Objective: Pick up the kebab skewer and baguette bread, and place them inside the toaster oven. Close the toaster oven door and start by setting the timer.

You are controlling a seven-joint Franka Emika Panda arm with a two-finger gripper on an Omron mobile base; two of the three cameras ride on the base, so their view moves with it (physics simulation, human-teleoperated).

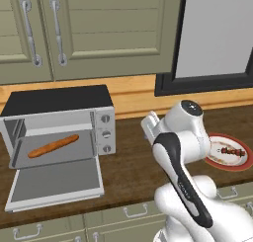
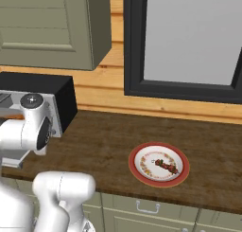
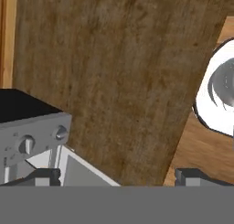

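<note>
The kebab skewer (image 2: 166, 165), short with dark red-brown chunks, lies on the red-rimmed plate (image 2: 137, 172), well right of my gripper (image 3: 116, 175), whose fingers stand wide apart, empty.

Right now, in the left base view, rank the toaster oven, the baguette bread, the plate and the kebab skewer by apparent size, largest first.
1. toaster oven, with its door down
2. plate; partly hidden by the arm, so unsure against the next
3. baguette bread, on the oven tray
4. kebab skewer, on the plate
</note>
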